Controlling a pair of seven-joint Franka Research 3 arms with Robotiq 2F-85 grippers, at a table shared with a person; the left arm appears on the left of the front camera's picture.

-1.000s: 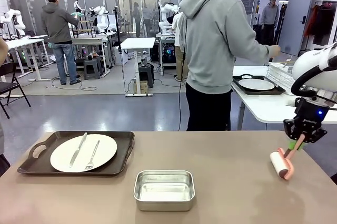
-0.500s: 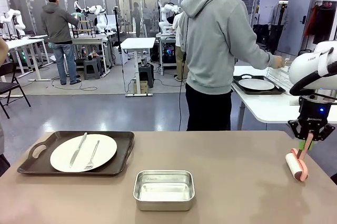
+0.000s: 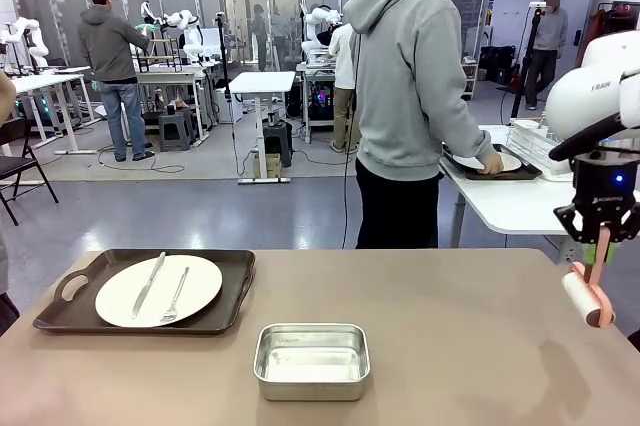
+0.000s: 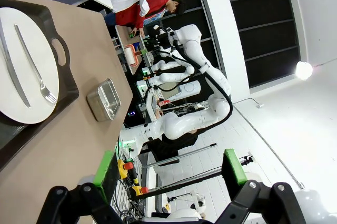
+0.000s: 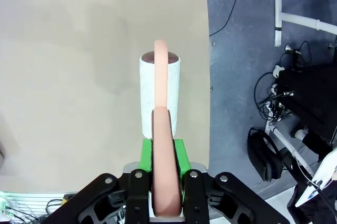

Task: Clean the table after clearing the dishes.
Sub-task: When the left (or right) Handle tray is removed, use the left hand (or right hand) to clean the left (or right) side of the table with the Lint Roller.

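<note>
My right claw (image 3: 598,238) is pinched tight on the pink handle of the lint roller (image 3: 586,298), wrist pointing straight down at the right edge of the table (image 3: 450,346). I can't tell whether the roll touches the top. My left claw (image 4: 168,174) gapes wide, holding nothing, and one plate (image 3: 158,289) sits on its tray (image 3: 238,291) at the table's left.

In the front view the tabletop (image 3: 450,346) runs off the picture at 3, 6 and 9 o'clock, and the right arm (image 3: 590,96) is cut at 3 o'clock. The person's hand (image 3: 491,162) covers part of the far tray (image 3: 510,175). In the left wrist view the near tray (image 4: 67,84), its plate (image 4: 31,77) and one end of the knife (image 4: 13,66) are cut at 9 o'clock. In the right wrist view the handle end of the lint roller (image 5: 160,87) hides part of the right pincer.
</note>
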